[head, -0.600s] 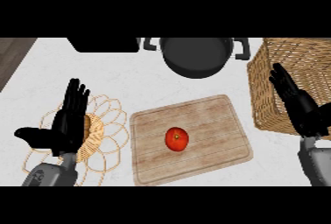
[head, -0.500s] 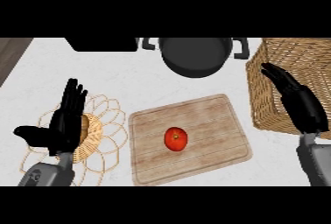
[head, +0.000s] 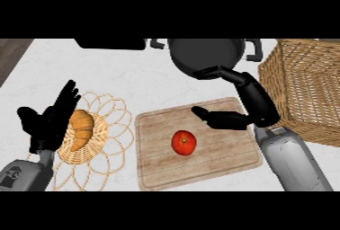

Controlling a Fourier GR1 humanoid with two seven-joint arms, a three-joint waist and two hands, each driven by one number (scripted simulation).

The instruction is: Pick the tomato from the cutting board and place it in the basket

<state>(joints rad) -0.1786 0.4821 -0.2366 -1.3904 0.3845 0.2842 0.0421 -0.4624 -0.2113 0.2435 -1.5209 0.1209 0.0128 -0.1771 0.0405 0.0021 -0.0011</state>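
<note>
tomato (head: 184, 142) sits on cutting board (head: 196, 146) | right hand (head: 249, 101) above, fingers spread, empty | left hand (head: 50, 121) relaxed, empty | left basket (head: 305, 87) holds a croissant

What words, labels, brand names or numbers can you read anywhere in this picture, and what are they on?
None. No writing shows on the tomato, cutting board, wicker basket, black pot, croissant or its wire trivet, nor on either hand.

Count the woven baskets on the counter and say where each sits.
2. A tall wicker basket stands at the right edge, beyond the right hand. A flat wire-loop basket holding a croissant lies left of the cutting board, beside the left hand.
</note>
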